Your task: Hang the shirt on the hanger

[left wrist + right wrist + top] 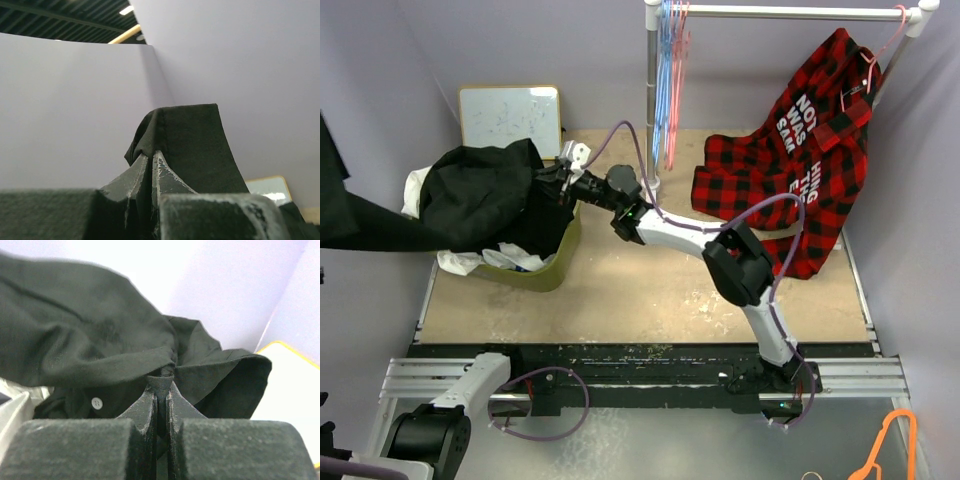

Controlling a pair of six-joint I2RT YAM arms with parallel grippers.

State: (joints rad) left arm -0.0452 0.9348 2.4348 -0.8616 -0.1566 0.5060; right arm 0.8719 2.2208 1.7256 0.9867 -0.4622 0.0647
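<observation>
Left fingers [167, 180] and right fingers [147, 410] each pinch a fold of the shirt [480, 195]; raise them evenly, spreading apart, so it clears the bin [550, 272].

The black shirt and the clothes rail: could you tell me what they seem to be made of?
The black shirt: thin matte woven cloth, judging by its soft folds and stitched hem. The clothes rail: smooth white tubing, either painted metal or plastic; I cannot tell which.
</observation>
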